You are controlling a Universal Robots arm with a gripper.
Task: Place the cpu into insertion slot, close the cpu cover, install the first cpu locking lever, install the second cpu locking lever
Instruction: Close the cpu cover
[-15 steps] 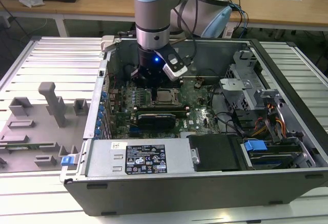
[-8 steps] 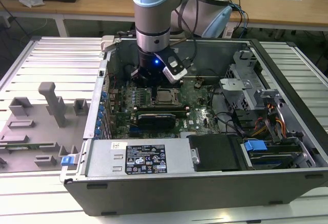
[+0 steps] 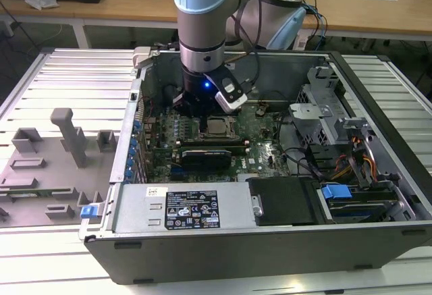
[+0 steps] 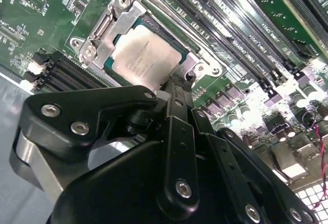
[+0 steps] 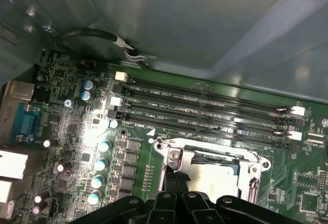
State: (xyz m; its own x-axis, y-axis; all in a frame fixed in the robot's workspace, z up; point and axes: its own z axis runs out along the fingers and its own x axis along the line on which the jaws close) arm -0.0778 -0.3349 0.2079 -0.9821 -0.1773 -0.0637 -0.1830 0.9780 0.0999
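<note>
The cpu (image 4: 146, 55) lies flat in the insertion slot (image 4: 190, 60) on the motherboard, silvery face up; it is also in the first wrist view (image 5: 212, 180) and the exterior view (image 3: 217, 127). The cpu cover (image 4: 105, 24) lies down around the chip, its window framing it (image 5: 179, 157). A thin metal locking lever (image 4: 169, 9) runs along the cover's side by the memory slots. My gripper (image 4: 176, 88) is shut, its black fingertips together at the cover's edge beside the chip, and nothing shows between them. In the exterior view the gripper (image 3: 200, 109) hangs just at the socket's left.
Long black memory slots (image 5: 205, 114) run beside the socket. A black expansion card (image 3: 206, 153) lies in front of it. The case walls (image 3: 270, 72), drive cage (image 3: 324, 116) and cables (image 3: 358, 163) close in around the board. Grey fixtures (image 3: 64, 136) stand on the table outside.
</note>
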